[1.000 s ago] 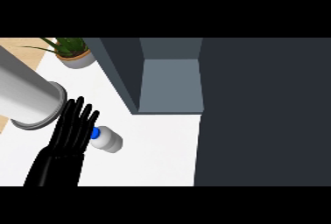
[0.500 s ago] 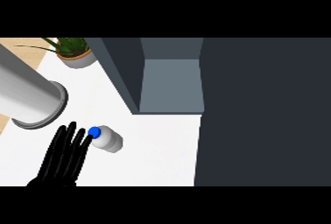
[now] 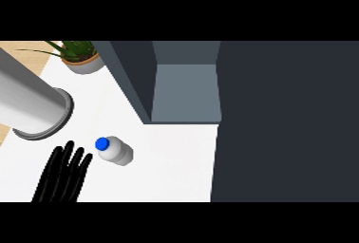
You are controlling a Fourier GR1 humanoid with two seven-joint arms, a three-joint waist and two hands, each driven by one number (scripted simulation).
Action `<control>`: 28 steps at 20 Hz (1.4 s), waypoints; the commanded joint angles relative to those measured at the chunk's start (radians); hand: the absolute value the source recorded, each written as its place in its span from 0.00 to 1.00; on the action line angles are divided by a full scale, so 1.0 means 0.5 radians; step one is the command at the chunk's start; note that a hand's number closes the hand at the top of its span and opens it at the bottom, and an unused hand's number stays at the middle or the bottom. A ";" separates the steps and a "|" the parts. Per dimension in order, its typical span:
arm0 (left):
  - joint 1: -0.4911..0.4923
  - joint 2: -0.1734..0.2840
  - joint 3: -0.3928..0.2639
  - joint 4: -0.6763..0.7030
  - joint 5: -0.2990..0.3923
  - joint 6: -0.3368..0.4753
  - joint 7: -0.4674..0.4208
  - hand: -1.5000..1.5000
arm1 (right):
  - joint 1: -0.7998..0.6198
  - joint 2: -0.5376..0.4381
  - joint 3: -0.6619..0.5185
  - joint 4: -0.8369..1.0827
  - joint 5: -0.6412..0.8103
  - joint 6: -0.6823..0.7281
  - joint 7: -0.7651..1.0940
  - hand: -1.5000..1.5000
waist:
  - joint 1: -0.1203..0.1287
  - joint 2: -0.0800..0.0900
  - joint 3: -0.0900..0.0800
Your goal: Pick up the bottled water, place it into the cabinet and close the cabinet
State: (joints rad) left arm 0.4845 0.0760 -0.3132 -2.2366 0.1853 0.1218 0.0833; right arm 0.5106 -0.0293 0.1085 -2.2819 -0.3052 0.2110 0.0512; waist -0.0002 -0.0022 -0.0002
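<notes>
Head view, looking steeply down: the white surface (image 3: 168, 161) fills the lower left and middle. The bottled water (image 3: 114, 151) stands on it at about 8 o'clock from the view's centre, its blue cap (image 3: 102, 143) toward the upper left and its pale body below that. One black hand (image 3: 61, 176) comes up from the lower edge at about 7 o'clock; the forearm it belongs to is not visible, so I cannot tell which side it is. Its fingers (image 3: 69, 156) are straight and only slightly spread, holding nothing. They point toward 12 o'clock and lie just beside the bottle, on its 8 o'clock side, apart from it. A grey cylinder (image 3: 28, 107) crosses the left edge at about 9 o'clock, its round end facing the bottle. The cabinet (image 3: 184, 90) stands open at 12 o'clock, its grey inner floor showing between dark walls, and its dark door (image 3: 288, 123) covers the right side. A potted plant (image 3: 79, 56) sits at 11 o'clock on the surface.
</notes>
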 commanded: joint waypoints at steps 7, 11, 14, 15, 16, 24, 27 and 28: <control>-0.033 -0.003 0.309 0.391 0.154 -0.117 -0.366 0.00 | 0.003 0.057 0.125 0.098 0.147 -0.038 -0.154 0.00 | 0.003 0.003 -0.001; -0.098 0.048 0.406 0.446 0.211 -0.168 -0.307 0.00 | 0.034 0.058 0.186 0.176 0.238 -0.018 -0.267 0.00 | -0.003 0.003 0.000; -0.030 0.100 0.491 0.603 0.192 -0.294 -0.519 0.00 | 0.199 0.034 0.124 0.123 0.143 0.085 -0.334 0.00 | -0.007 0.001 0.000; -0.285 0.113 0.564 0.632 0.257 -0.226 -0.307 0.00 | 0.026 -0.039 -0.036 0.154 -0.022 0.101 -0.223 0.00 | -0.009 0.005 0.000; -0.157 0.125 0.522 0.551 0.239 -0.278 -0.345 0.00 | -0.066 -0.068 -0.081 0.242 -0.006 0.132 -0.247 0.00 | 0.001 0.004 0.001; -0.490 0.074 0.601 1.285 0.108 -0.354 -0.624 0.00 | 0.196 -0.016 0.059 0.249 0.134 0.208 -0.461 0.00 | -0.022 0.005 0.000; -0.606 0.162 0.748 1.310 0.217 -0.385 -0.469 0.00 | 0.314 -0.020 0.155 0.030 0.139 0.160 -0.329 0.00 | -0.016 0.003 0.000; -0.570 0.088 0.628 1.264 0.110 -0.321 -0.450 0.00 | 0.191 -0.006 0.135 0.038 0.124 0.120 -0.279 0.00 | -0.009 0.003 0.000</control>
State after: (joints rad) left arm 0.2439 0.1418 0.0168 -1.6580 0.2729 -0.0570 -0.1617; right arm 0.6266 -0.0269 0.1790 -2.2490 -0.2323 0.2756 -0.1089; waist -0.0070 -0.0007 -0.0002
